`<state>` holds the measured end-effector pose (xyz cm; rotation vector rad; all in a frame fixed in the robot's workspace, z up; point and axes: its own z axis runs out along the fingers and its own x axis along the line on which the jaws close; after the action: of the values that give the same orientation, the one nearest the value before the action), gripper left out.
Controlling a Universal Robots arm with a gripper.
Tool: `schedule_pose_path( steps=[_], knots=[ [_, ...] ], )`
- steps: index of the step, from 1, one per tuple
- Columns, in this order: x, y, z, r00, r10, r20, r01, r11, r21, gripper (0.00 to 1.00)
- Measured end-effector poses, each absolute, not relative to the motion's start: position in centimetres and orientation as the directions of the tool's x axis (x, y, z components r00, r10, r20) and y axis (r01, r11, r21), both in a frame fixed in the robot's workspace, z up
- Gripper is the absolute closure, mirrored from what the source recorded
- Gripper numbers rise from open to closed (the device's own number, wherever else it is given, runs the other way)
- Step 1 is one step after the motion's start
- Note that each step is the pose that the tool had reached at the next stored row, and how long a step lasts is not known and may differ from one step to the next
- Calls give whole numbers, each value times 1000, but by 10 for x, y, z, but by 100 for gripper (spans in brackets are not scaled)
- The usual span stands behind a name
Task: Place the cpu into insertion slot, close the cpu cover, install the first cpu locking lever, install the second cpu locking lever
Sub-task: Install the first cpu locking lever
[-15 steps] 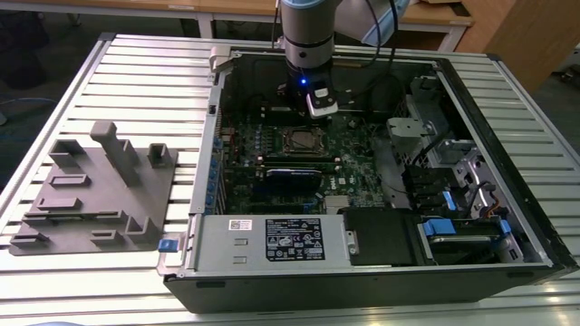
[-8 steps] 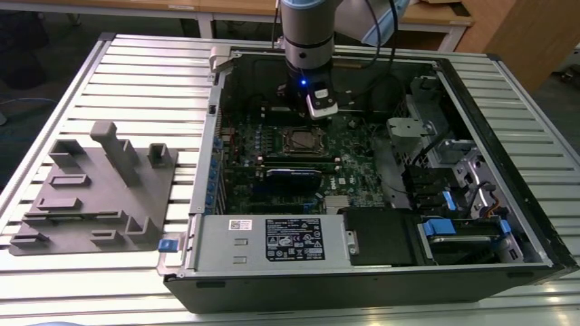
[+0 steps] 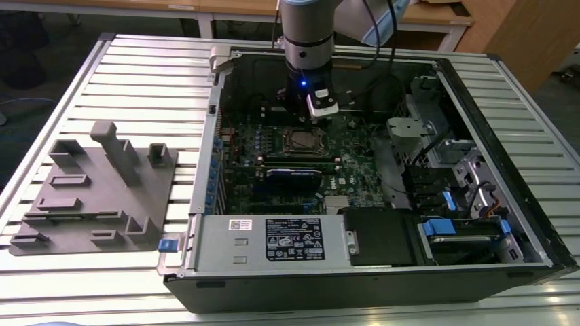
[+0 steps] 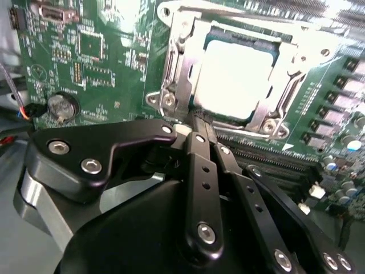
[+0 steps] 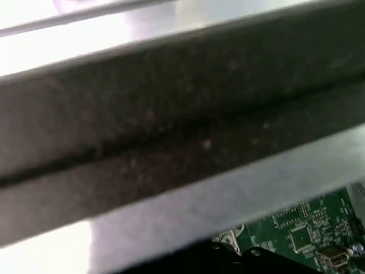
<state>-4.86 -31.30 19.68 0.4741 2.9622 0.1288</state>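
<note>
On the slatted aluminium bench [image 3: 136, 68], at the exterior view's left, lies a flat grey moulded fixture plate [image 3: 100, 197] with upright blocks and shallow pockets; what sits in those pockets cannot be made out. Beside it stands the open black computer case [image 3: 363, 288], which holds a silver box-shaped power unit [image 3: 272, 241] along its near edge and a green motherboard [image 3: 354, 170] on its floor. Near the middle of that board is the insertion slot [image 3: 299, 140], a small square socket with a silvery rim. In the second wrist view the cpu [image 4: 236, 80], a flat square chip with a bright silver-grey top, lies inside the socket, and the cpu cover [image 4: 174, 68], a thin silver metal frame, lies around it. The grey robot arm [image 3: 308, 41] reaches down into the case, and the black claw [image 3: 319, 112] hangs just beside the socket's edge, its fingertips [image 4: 198, 120] drawn narrow together with nothing seen between them. Further right, the case's bays carry blue plastic tabs [image 3: 439, 227].
</note>
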Motion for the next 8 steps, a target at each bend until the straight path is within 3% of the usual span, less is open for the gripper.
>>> schedule_pose_path(
  steps=[8],
  knots=[
    [-49,-313,196,-941,317,-120,304,946,116,89]
  ],
)
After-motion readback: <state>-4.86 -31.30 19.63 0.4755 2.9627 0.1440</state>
